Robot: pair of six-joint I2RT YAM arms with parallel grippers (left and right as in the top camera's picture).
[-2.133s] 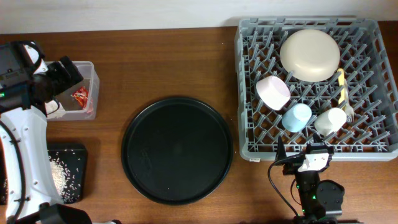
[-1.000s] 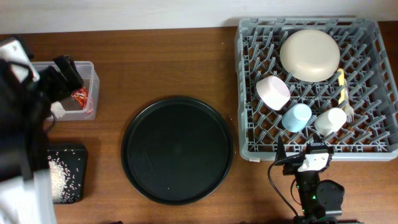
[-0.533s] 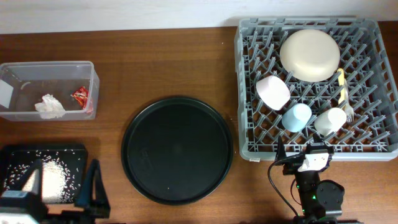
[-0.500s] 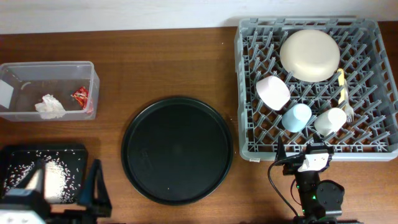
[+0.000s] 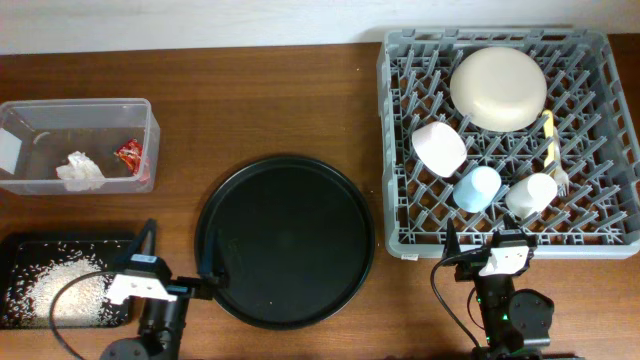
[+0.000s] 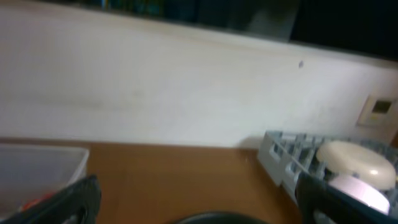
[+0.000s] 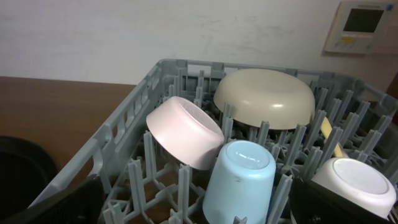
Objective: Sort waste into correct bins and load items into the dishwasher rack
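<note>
The clear tub [image 5: 20,135] holds the white tissue wad [image 5: 80,170] and the red wrapper [image 5: 128,153]. The black rectangular tray [image 5: 20,245] holds white rice [image 5: 65,290]. The grey rack [image 5: 392,150] holds the cream bowl [image 5: 498,88], pink bowl [image 5: 438,147], blue cup [image 5: 477,187], white cup [image 5: 530,194] and a pale yellow fork [image 5: 550,150]. The spoon does not show clearly. My left gripper [image 5: 178,262] is open and empty at the front edge, between the rice tray and the round tray. My right gripper [image 5: 487,243] is open and empty at the rack's front wall.
A large round black tray [image 5: 285,240] lies in the middle of the table. The right wrist view shows the pink bowl [image 7: 183,134], blue cup [image 7: 239,180], cream bowl [image 7: 264,96] and white cup [image 7: 351,180] upside down. A white wall runs behind the table.
My left arm has pulled back from over the clear tub to the table's front edge, uncovering the tub and the rice tray. The right arm has not moved.
</note>
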